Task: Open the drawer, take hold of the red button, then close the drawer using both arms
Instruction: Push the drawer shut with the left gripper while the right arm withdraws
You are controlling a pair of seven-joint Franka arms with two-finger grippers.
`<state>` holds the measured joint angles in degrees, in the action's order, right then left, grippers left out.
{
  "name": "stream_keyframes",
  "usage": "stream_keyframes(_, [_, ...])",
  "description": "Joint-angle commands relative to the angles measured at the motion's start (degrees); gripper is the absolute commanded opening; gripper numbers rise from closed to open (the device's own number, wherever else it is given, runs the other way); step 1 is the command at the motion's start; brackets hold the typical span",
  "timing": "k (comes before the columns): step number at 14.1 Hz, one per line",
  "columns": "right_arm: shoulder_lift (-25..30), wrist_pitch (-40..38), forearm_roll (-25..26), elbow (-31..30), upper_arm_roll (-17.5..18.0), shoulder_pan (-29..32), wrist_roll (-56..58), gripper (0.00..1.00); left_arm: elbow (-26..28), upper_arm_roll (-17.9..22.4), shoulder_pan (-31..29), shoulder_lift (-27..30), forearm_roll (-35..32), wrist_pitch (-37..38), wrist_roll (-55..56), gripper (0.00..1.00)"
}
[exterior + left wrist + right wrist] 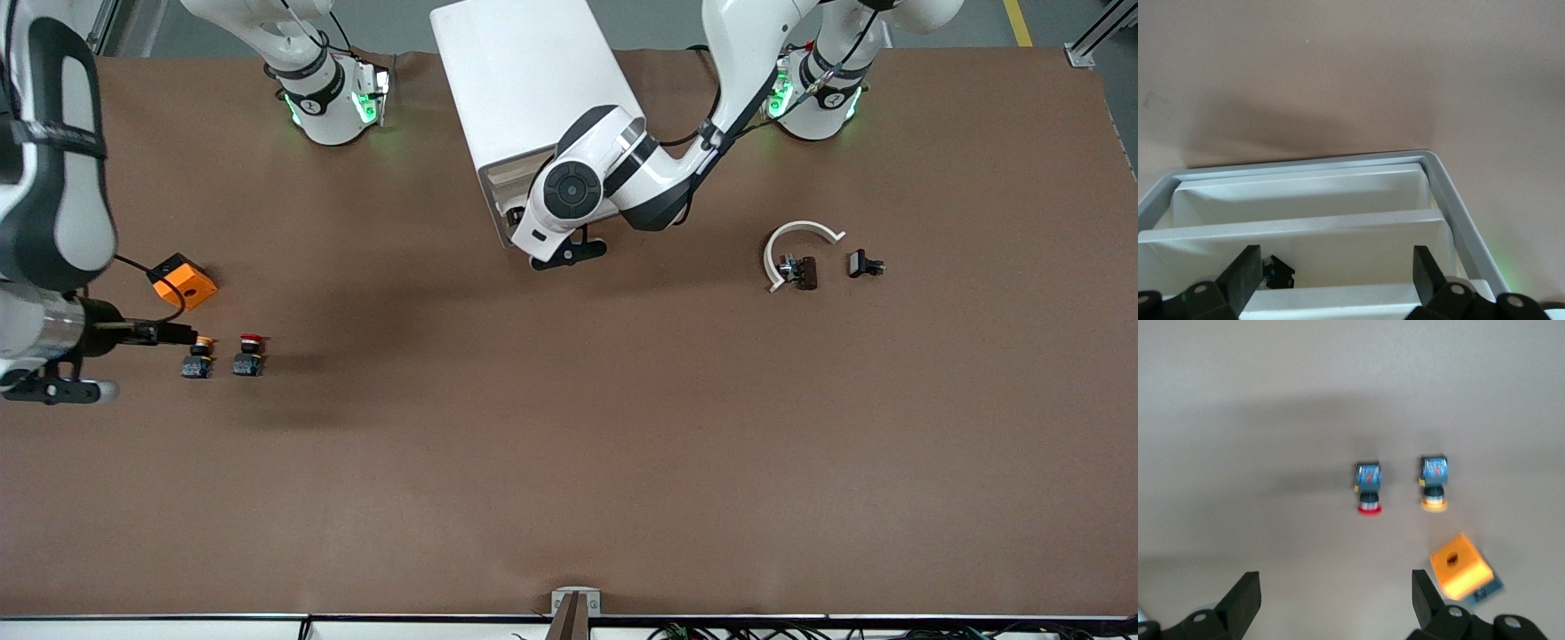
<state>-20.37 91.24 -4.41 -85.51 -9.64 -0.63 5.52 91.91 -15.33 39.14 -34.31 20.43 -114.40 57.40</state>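
Observation:
The red-capped button (250, 354) stands on the brown table toward the right arm's end, beside a yellow-capped one (197, 357). It also shows in the right wrist view (1369, 490). My right gripper (53, 388) (1336, 597) hangs open and empty high over that end of the table, apart from both buttons. My left gripper (569, 253) (1336, 277) is open at the front of the white drawer cabinet (533, 89). In the left wrist view the cabinet (1445, 200) shows white trays, and a small black-and-blue thing (1279, 273) lies in a gap by one finger (1245, 273).
An orange cube with a hole (184, 281) (1461, 565) lies farther from the front camera than the buttons. The yellow-capped button also shows in the right wrist view (1433, 485). Toward the left arm's end lie a white curved piece (796, 244), a dark part (805, 271) and a black clip (864, 264).

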Motion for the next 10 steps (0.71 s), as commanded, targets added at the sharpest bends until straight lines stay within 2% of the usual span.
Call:
stream_keyframes(1, [-0.99,-9.83,0.54,8.94,0.59,0.45,-1.92,1.0,0.47,-0.49,0.06,0.12,2.59,0.05,1.04,1.0])
stream_keyframes(3, [0.5,-14.15,0.63,11.94,0.59,0.45,-1.92,1.0,0.56,-0.49,0.06,-0.14,3.9,0.05,1.31,1.0])
stream_keyframes(10, [1.12,-19.26,0.28,19.94,0.85,1.95,-1.22,1.0,1.61,-0.49,-0.12,-0.58,9.97,0.05,1.66,1.0])
